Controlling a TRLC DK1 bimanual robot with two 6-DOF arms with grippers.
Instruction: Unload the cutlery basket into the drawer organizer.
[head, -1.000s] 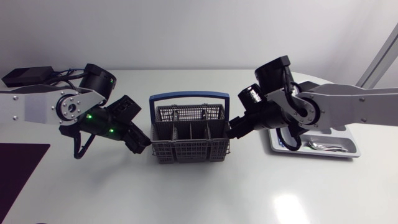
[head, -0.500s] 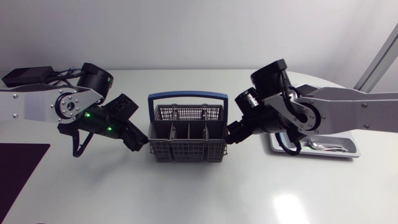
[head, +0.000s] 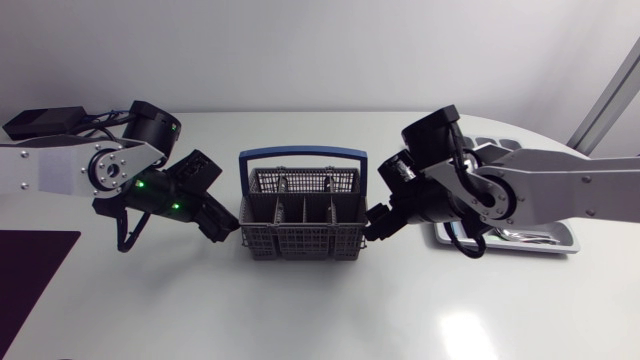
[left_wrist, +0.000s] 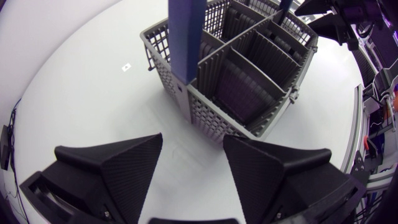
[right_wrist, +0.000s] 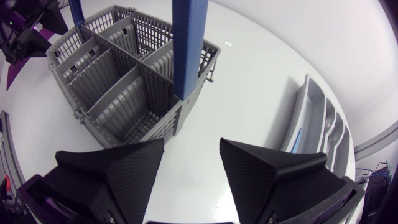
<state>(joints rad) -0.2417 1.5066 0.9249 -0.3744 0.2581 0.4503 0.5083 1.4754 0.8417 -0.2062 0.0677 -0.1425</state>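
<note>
- Head: cutlery basket on the desk between my arms; drawer organizer beside my right arm
- Left wrist: my left pincer spread, basket corner just ahead
- Right wrist: my right pincer spread too, basket just ahead

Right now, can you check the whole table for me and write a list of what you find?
surface: white table, glossy.
job's things: grey basket with blue handle, mid-table, no cutlery seen inside; organizer to its right, partly behind the right arm, cutlery in it.
clutter: dark mat at the left edge; black box behind the left arm.
jaws: left jaws open by the basket's left end; right jaws open by its right end; neither holds anything.
cables: black loop under the left arm.
surroundings: white wall behind the table, metal rail at the right.
</note>
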